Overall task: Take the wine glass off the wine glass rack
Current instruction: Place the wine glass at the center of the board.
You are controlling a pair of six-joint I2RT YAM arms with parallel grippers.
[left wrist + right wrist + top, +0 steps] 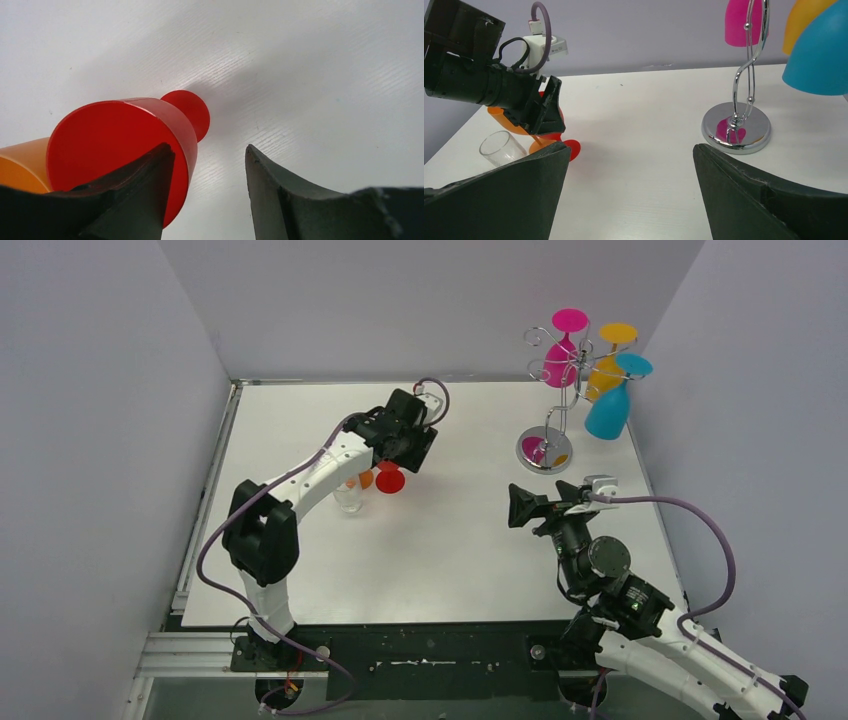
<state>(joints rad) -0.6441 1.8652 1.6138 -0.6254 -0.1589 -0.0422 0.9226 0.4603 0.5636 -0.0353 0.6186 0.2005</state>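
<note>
The silver wire wine glass rack (546, 449) stands at the table's back right. A pink glass (563, 358), a yellow glass (606, 372) and a blue glass (609, 410) hang upside down from it. In the right wrist view I see the rack's base (736, 129) and stem, with the pink (743, 22) and blue (819, 60) bowls. My left gripper (209, 152) is open at mid-table. A red wine glass (115, 142) stands upright against the outside of the left finger. My right gripper (630, 147) is open and empty, high over the table, near side of the rack.
An orange glass (20, 167) stands beside the red one, and a clear glass (348, 498) stands next to them under the left arm. White walls close the table at the back and both sides. The rack sits near the right wall.
</note>
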